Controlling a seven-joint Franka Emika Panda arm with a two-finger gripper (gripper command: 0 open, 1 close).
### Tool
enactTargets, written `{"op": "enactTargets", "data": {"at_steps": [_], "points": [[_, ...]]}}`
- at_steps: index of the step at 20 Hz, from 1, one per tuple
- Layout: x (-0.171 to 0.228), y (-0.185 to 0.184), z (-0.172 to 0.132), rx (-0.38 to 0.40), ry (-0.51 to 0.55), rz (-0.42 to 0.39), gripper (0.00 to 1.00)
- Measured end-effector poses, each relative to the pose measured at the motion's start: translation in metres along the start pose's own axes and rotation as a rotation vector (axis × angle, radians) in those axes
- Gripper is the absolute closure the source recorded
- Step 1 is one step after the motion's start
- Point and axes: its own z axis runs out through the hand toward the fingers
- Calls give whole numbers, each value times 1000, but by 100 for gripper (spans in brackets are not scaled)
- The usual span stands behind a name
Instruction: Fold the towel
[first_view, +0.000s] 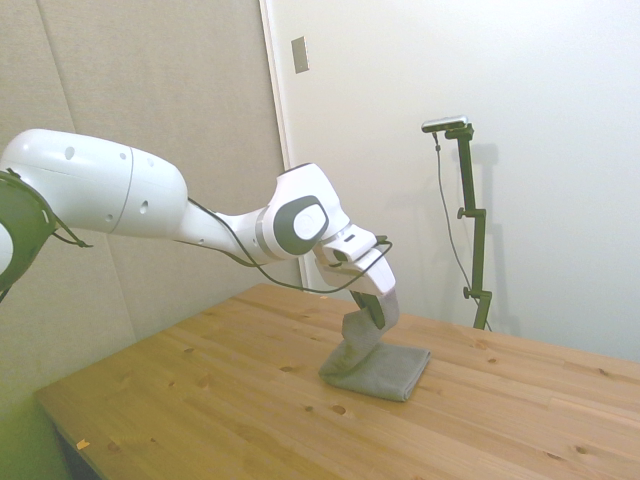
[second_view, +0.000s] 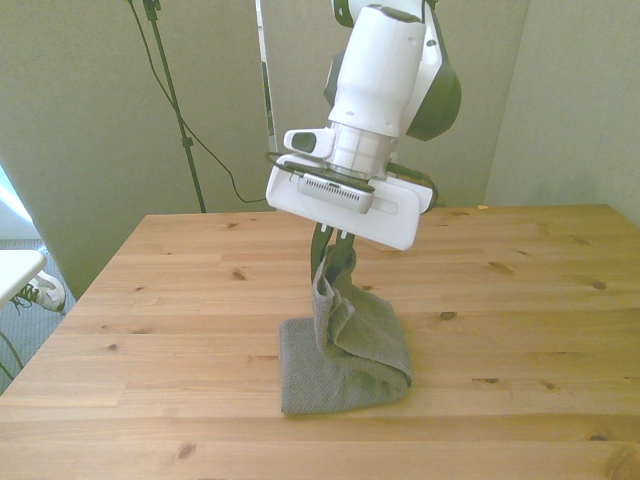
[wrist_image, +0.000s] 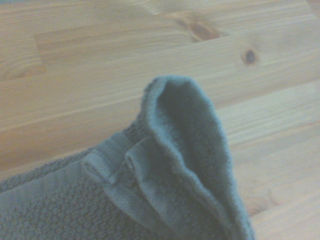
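Grey terry towel (second_view: 345, 360) is pinched by the gripper (second_view: 336, 250), apparently at one edge, and lifted off the wooden table (second_view: 520, 300). The rest is left lying flat, probably so the raised flap can be carried over as a fold.

The room is evenly and softly lit, a little washed out, with a pale greenish cast in the side and front views. On the table (first_view: 250, 400) the towel (first_view: 385, 368) throws only a faint shadow. In the wrist view, the towel (wrist_image: 165, 200) and the wood grain look hazy and soft, none of it crisp.
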Motion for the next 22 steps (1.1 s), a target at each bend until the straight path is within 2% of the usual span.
{"op": "enactTargets", "data": {"at_steps": [4,5,9,17,22], "points": [[6,1,23,72,-95,-36,100],[8,2,26,77,-105,-39,0],[20,8,34,66,-110,-60,0],[34,14,33,93,-117,-79,0],[46,17,19,107,-96,-77,0]]}}
